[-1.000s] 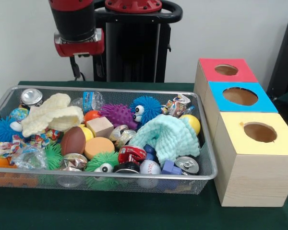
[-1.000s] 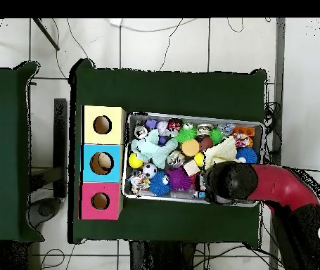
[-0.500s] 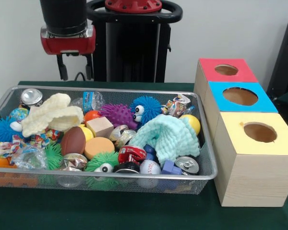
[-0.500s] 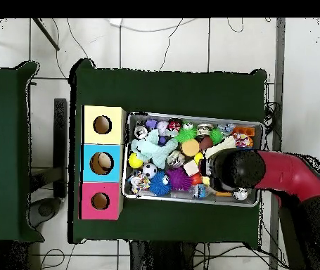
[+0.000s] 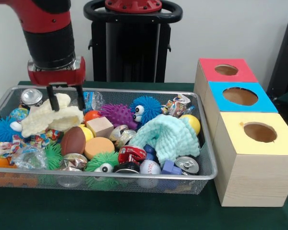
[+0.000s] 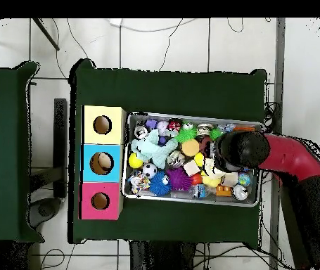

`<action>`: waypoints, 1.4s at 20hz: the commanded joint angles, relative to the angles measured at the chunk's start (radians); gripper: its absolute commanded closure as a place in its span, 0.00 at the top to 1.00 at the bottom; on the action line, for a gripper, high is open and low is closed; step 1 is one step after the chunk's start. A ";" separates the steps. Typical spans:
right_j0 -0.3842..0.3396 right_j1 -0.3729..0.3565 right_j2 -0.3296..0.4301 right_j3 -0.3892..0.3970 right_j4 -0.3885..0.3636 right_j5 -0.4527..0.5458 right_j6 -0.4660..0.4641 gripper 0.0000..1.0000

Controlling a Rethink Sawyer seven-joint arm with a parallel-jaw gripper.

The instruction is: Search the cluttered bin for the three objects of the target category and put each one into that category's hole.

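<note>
Front view, as I see it from the desk: red and black arm enters at the upper left of the frame and drops near-vertical, wrist collar red. Gripper [image 5: 66,99] sits low over the left part of the wire bin [image 5: 134,176], its two dark fingers [image 5: 51,101] apart, straddling the top of the cream cloth [image 5: 50,115]; I cannot tell whether they press on it. Bin contents, centre to right: purple spiky ball [image 5: 118,114], blue spiky ball with eyes [image 5: 146,109], mint cloth [image 5: 169,137], red crushed can [image 5: 131,154], baseball [image 5: 150,167]. Writing on cans and bottle label is too small for me to read. Three boxes at the right: red box [image 5: 224,71], blue box [image 5: 240,96], yellow box [image 5: 257,132], each with a round hole.

Overhead view: arm comes from the lower right of the frame, its black end covering the bin's right part; gripper hidden beneath it
</note>
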 commanded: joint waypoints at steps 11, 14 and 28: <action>0.005 0.178 0.065 -0.201 -0.096 0.026 -0.230 1.00; -0.012 0.177 0.083 -0.170 -0.091 -0.042 -0.203 0.00; -0.011 0.039 0.067 0.032 -0.102 -0.109 -0.119 0.00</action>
